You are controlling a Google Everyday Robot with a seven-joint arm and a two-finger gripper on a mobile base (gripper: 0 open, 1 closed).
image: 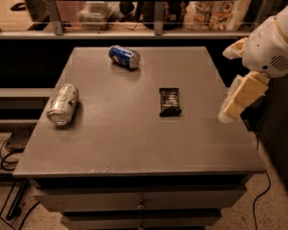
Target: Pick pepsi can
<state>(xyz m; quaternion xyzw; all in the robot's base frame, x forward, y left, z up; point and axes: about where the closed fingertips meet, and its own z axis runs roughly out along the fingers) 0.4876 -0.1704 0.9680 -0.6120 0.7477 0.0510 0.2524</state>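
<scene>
The pepsi can (124,56), blue with a round logo and silver ends, lies on its side at the far middle of the grey table (135,143). My gripper (228,112) hangs over the table's right edge on a white arm, far to the right of the can and nearer to me. It touches nothing and holds nothing.
A silver-white can with green marks (62,104) lies on its side at the left. A dark snack bar (169,101) lies right of centre, between my gripper and the cans. A shelf with a rail and packages (216,13) runs behind the table. Drawers (139,200) are below.
</scene>
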